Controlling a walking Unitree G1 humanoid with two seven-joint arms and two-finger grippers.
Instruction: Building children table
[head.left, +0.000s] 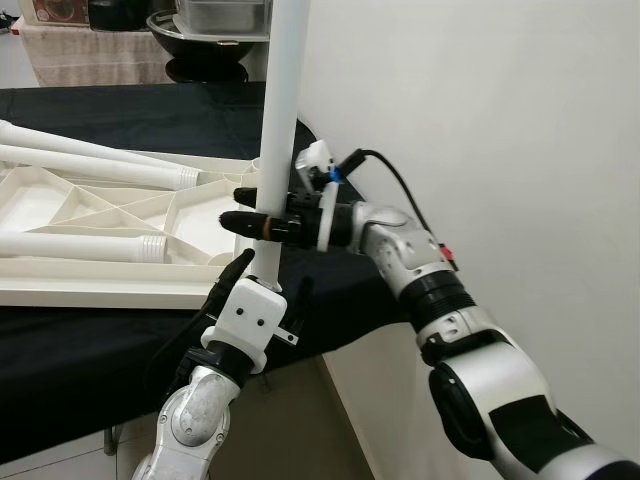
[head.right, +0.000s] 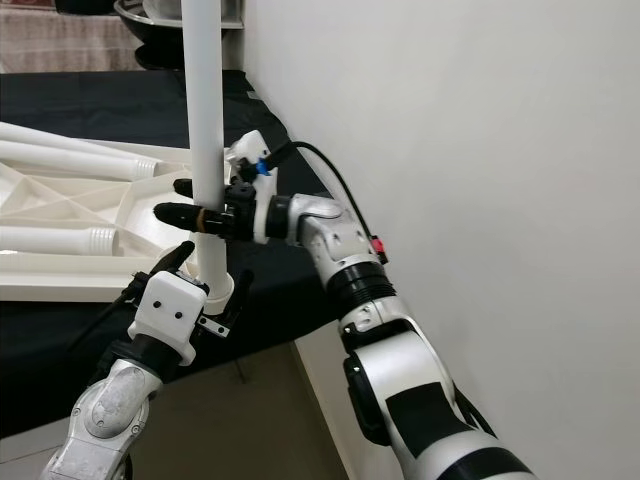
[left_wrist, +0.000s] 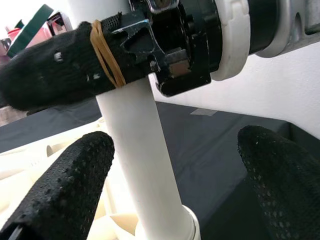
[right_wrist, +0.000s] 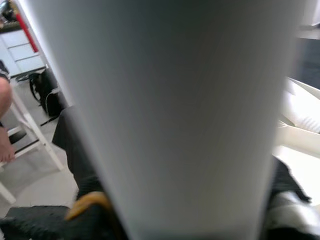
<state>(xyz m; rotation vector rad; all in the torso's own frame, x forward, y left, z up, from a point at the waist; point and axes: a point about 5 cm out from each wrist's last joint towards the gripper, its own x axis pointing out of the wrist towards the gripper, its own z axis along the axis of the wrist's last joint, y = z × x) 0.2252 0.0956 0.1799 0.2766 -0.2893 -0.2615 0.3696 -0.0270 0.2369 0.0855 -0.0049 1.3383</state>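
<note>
- Standing upright at the centre of the left eye frame, a long white plastic table leg (head.left: 277, 110) is seen at the near right corner of the upturned cream plastic tabletop (head.left: 60, 285).
- The leg's lower end is seated in a round socket at that corner.
- The right pincer (head.left: 252, 212) is clenched on the white leg, one black finger on either side, a rubber band wrapped round one finger (left_wrist: 65, 65).
- The left pincer (head.left: 262, 282) is held low at the leg's base with its fingers (left_wrist: 65, 185) released, spread on either side of the leg without touching it.
- Three more white legs (head.left: 90, 165) are laid flat across the tabletop in the left part of the frame.
- The tabletop is rested on a counter covered with black cloth (head.left: 90, 370).
- A white wall (head.left: 480, 110) is seen along the right side.
</note>
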